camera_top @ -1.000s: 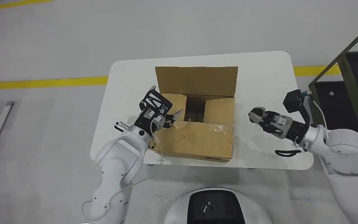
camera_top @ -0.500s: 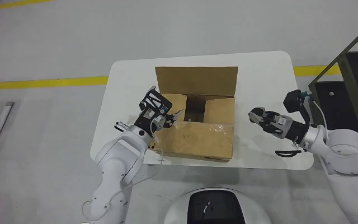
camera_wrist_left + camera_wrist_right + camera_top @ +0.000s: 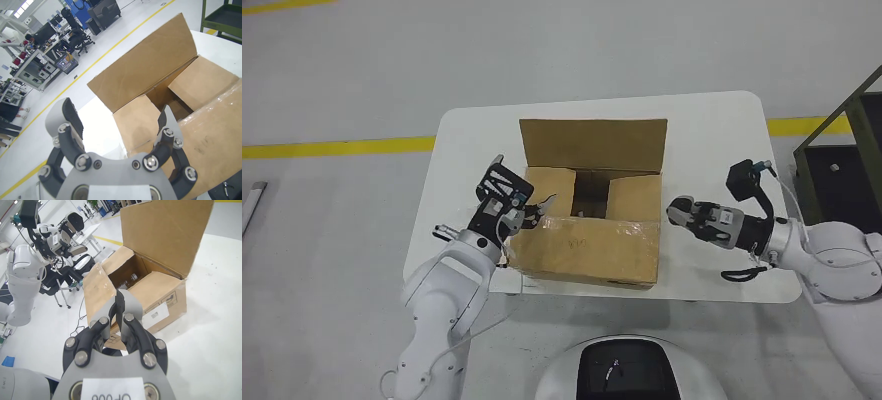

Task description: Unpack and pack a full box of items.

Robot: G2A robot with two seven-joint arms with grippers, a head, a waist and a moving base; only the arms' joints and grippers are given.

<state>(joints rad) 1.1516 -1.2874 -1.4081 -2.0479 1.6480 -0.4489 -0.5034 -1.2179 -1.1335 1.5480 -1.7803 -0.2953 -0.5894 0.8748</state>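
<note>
Currently the left gripper [image 3: 529,207] is spread wide at the 9 o'clock end of the cardboard box [image 3: 587,250], one finger above the side flap. The right gripper [image 3: 674,212] has its fingers pressed together, empty, just beside the box's 3 o'clock end. The box sits mid-way on the white table [image 3: 712,130], its 12 o'clock flap upright and its taped 6 o'clock flap folded inward.
</note>
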